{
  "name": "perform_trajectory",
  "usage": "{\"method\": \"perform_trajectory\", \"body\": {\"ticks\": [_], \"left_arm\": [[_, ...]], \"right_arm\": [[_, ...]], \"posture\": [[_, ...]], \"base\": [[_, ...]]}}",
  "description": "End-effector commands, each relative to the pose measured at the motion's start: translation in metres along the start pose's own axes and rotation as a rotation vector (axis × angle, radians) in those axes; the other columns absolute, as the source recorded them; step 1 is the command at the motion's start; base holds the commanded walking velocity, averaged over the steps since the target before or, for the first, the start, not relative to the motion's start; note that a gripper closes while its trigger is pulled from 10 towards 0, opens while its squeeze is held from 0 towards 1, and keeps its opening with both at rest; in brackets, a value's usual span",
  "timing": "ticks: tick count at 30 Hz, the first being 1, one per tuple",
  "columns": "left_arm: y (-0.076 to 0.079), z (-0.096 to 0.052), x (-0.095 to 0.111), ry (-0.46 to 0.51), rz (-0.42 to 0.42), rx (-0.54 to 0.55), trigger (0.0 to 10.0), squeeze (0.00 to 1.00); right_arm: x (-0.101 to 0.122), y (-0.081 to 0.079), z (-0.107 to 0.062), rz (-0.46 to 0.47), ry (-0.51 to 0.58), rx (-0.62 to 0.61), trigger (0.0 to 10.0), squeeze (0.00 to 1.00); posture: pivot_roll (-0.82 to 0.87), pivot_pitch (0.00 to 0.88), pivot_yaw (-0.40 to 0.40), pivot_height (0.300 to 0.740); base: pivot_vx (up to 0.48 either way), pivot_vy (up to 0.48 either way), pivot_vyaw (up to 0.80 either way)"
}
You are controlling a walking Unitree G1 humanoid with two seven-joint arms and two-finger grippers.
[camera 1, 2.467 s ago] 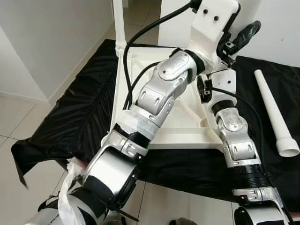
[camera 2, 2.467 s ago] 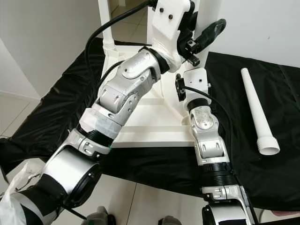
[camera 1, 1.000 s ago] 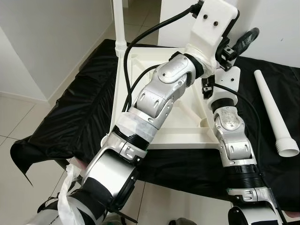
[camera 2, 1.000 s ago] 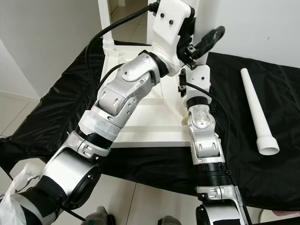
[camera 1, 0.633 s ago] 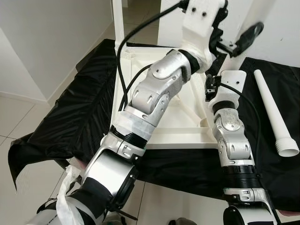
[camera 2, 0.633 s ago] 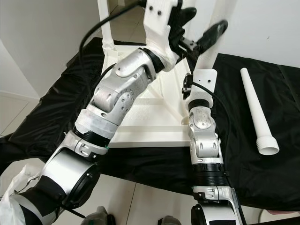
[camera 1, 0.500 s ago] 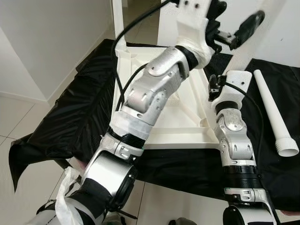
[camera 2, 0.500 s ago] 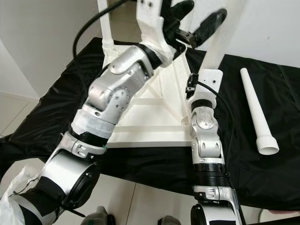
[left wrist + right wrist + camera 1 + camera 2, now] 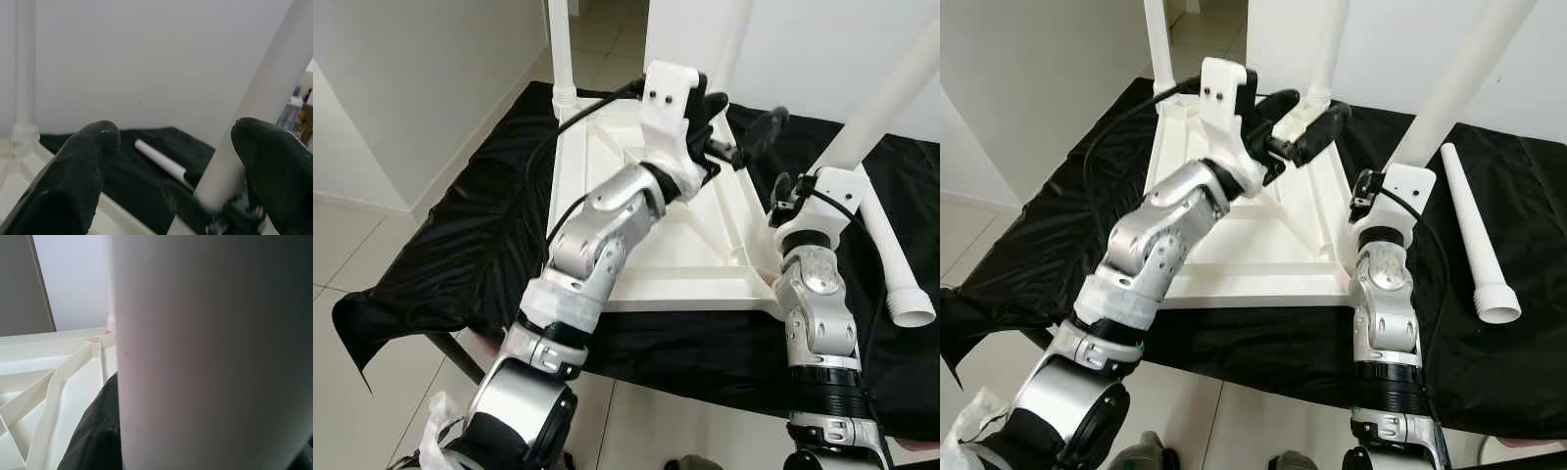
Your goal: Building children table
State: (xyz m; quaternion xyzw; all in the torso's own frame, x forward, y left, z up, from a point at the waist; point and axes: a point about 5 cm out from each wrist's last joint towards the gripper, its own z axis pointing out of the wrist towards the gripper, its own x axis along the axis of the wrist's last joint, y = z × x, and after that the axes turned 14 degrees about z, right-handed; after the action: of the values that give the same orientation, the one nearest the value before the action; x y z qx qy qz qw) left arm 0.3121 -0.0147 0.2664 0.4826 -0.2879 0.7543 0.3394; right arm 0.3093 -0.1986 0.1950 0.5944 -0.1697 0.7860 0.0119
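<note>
The white tabletop lies upside down on a black cloth. Two white legs stand screwed in at its far corners. A third leg leans up to the right, and my right gripper is shut on its lower part; the leg's foot is hidden behind my wrist, beside the tabletop's right edge. One black finger presses the leg's side. My left gripper hovers open over the far half of the tabletop, holding nothing. A loose leg lies on the cloth to the right.
The black cloth covers a low stand and hangs over its edges. A light tiled floor lies to the left, with a white wall beyond it. White walls stand close behind the tabletop.
My left arm has dropped from up by the tilted leg, moving left, but is still well above the tabletop, gripper open. The right gripper and its leg shifted slightly to the right.
</note>
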Motion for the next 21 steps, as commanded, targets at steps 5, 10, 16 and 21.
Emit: {"method": "perform_trajectory", "body": {"ticks": [5,10,16,21], "left_arm": [[0.002,-0.014,-0.015,-0.068,0.062,-0.057,10.0,0.0],[0.003,-0.028,-0.035,-0.125,0.146,-0.06,10.0,0.0],[0.006,-0.04,-0.055,-0.196,0.192,-0.067,10.0,0.0],[0.013,-0.05,-0.068,-0.243,0.245,-0.121,10.0,0.0]], "right_arm": [[0.001,0.008,-0.009,-0.015,0.014,-0.002,10.0,0.0],[-0.002,0.018,-0.017,-0.042,0.003,0.005,10.0,0.0],[-0.003,0.024,-0.026,-0.033,0.012,0.007,10.0,0.0],[-0.003,0.022,-0.03,-0.018,0.023,0.023,10.0,0.0]], "posture": [[0.02,0.0,-0.034,0.74],[0.01,0.0,-0.032,0.74],[0.01,0.0,-0.027,0.74],[0.01,0.0,-0.019,0.74]], "base": [[0.0,0.0,0.0],[0.0,0.0,0.0],[0.0,0.0,0.0],[0.0,0.0,0.0]]}}
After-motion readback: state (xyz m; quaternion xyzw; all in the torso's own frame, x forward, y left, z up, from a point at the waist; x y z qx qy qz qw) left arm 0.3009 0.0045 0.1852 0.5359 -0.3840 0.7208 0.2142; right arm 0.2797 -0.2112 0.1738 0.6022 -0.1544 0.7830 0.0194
